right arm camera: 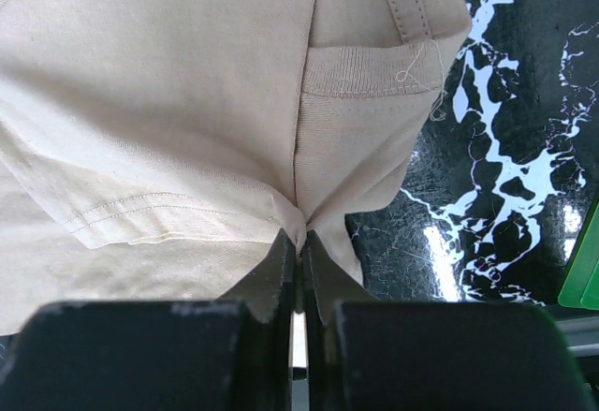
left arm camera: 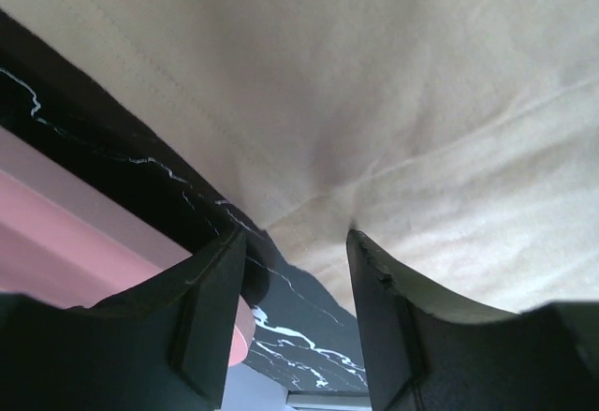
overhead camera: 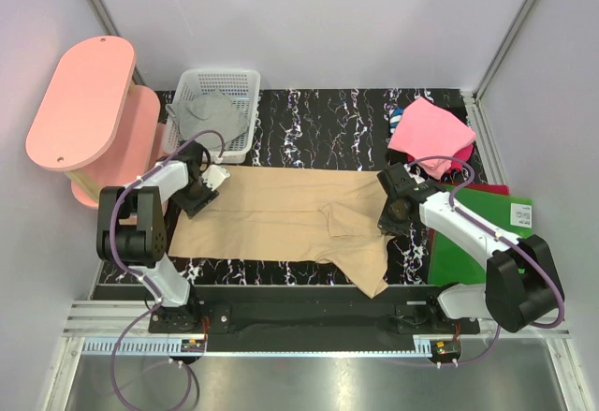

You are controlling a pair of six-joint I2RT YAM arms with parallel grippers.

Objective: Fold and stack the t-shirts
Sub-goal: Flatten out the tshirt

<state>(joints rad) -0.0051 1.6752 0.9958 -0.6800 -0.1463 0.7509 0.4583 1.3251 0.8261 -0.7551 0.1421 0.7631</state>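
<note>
The right gripper (right arm camera: 299, 245) is clamped tight on a bunched pinch of the tan t-shirt (right arm camera: 168, 102), its two fingers pressed together with only a thin fold of cloth between them. Creases fan out from that pinch, and a hemmed sleeve edge lies just to its left. Beyond the cloth, to the right, is the black table (right arm camera: 505, 177) with its white veins. The left gripper (left arm camera: 298, 242) stands with its fingers apart and nothing between them, low over the left edge of the same shirt, where the hem meets the dark tabletop. From above, the tan t-shirt (overhead camera: 281, 214) lies spread lengthwise across the middle of the table, between the two arms. The left gripper (overhead camera: 198, 196) is at its left end and the right gripper (overhead camera: 391, 212) at its right end, and a flap of cloth hangs toward the near edge. The pink t-shirt (overhead camera: 430, 130) lies in the far right corner, close to the tan one. The grey t-shirt (overhead camera: 208, 113) sits crumpled in the white basket (overhead camera: 225, 76) at the far left. A green sheet (overhead camera: 482, 233) lies at the right edge beside the right arm, and a pink shelf (overhead camera: 80, 102) stands on the table to the left.
</note>
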